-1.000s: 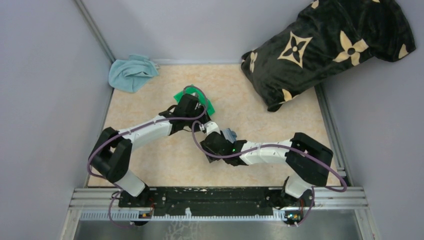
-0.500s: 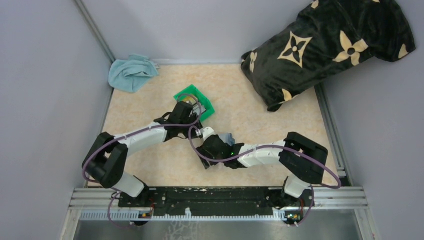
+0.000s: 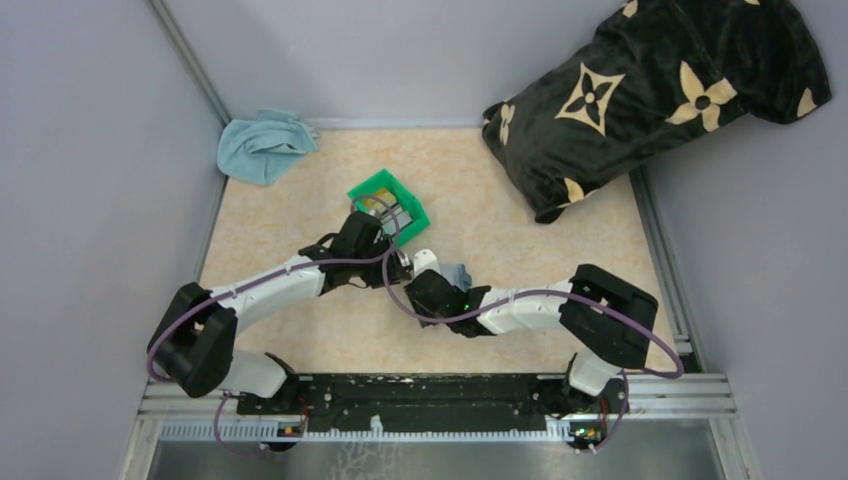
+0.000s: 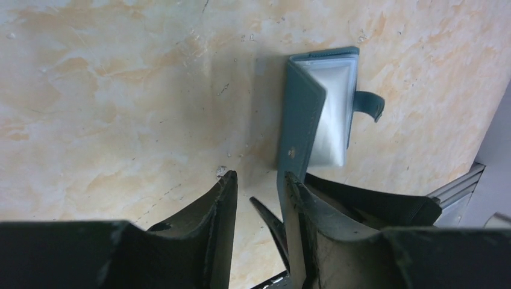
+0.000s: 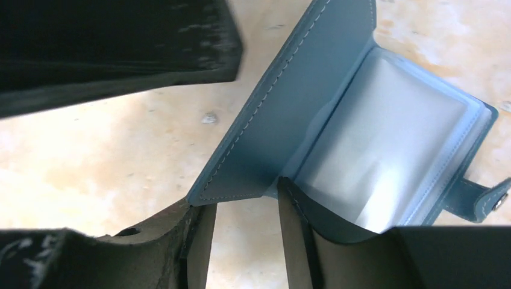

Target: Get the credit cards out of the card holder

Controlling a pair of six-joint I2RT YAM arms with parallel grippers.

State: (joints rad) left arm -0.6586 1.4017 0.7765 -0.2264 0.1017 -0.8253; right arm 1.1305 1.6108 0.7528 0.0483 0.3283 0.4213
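The teal-blue card holder (image 3: 458,272) lies open on the table, its snap tab (image 4: 369,102) to one side. In the right wrist view its cover flap (image 5: 283,120) stands up and the clear sleeves (image 5: 379,156) look pale; no credit card shows in them. My right gripper (image 5: 241,198) is open, one finger tucked between flap and sleeves, the flap's corner over the other tip. My left gripper (image 4: 260,177) is open right beside it, the flap's edge against its right finger. Something tan lies in the green bin (image 3: 388,207); I cannot tell if it is a card.
A light blue cloth (image 3: 262,143) lies at the far left corner. A black pillow with tan flowers (image 3: 650,90) fills the far right corner. Grey walls close the sides. Both gripper heads (image 3: 395,258) (image 3: 430,275) crowd together mid-table.
My left gripper has drawn back from over the green bin toward the near side and now sits beside the card holder. The right gripper moved slightly down and stays at the holder.
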